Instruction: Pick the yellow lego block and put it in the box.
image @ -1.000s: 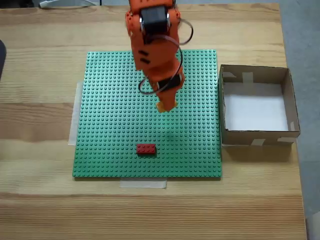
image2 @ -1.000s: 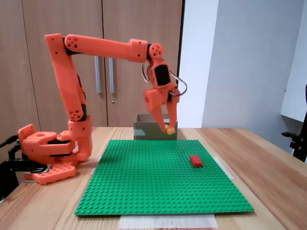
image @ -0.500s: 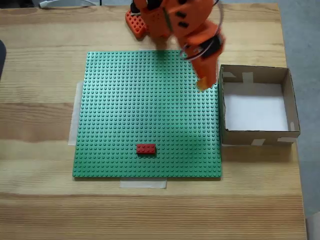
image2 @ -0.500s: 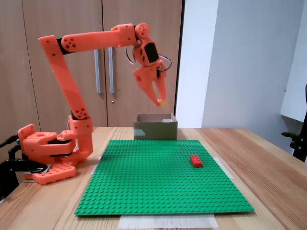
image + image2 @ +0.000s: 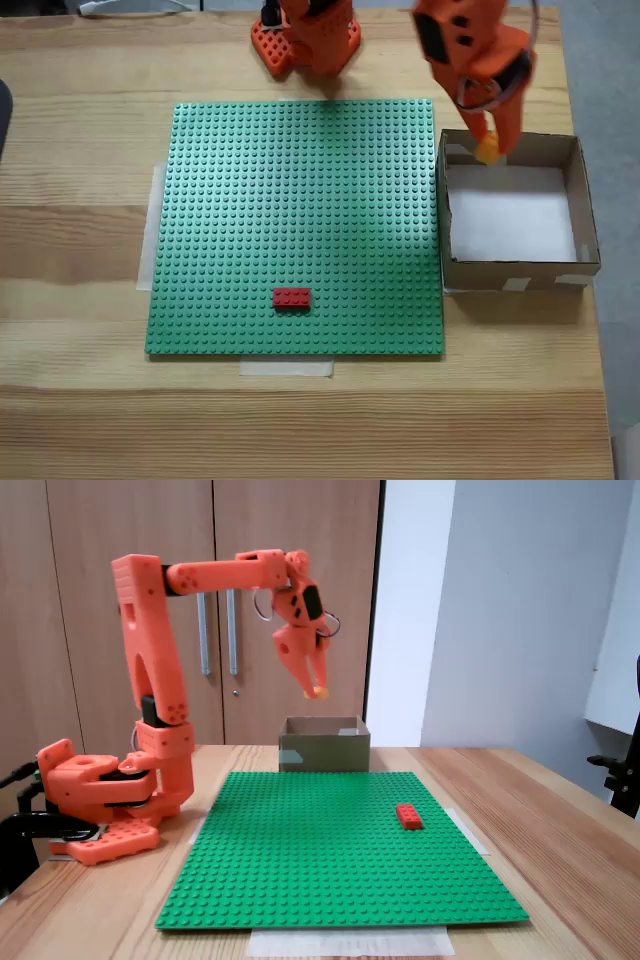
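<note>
Cardboard walls of the box [image 5: 445, 225] stand just off the right edge of the green baseplate [image 5: 250, 220] in a fixed view from above, its white floor bare and open. Orange fingers [image 5: 487, 150] are clamped on the yellow lego block [image 5: 487, 151], held in the air over the box's far wall; in the side fixed view it hangs well above the rim [image 5: 318, 691]. Its long axis is too small to tell. A red brick [image 5: 292, 297] lies on the baseplate, long axis left-right, well apart, with bare studs [image 5: 300, 420] around
</note>
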You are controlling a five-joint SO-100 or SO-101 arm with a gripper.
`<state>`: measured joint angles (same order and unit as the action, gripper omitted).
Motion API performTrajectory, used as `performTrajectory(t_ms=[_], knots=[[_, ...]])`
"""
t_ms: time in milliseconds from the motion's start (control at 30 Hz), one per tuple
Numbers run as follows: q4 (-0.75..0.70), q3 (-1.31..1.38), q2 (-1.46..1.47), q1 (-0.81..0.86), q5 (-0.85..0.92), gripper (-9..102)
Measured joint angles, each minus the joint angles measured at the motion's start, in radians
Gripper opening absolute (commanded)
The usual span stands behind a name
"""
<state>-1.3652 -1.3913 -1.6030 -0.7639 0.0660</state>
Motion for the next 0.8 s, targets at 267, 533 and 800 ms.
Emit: performTrajectory(t_ms=[267, 533, 800], knots=[[0.000, 0.210, 0.296, -0.012, -0.003, 4], [0.012, 0.313, 0.499, -0.041, 0.009, 5], [0.071, 0.336, 0.575, -0.060, 0.014, 9]])
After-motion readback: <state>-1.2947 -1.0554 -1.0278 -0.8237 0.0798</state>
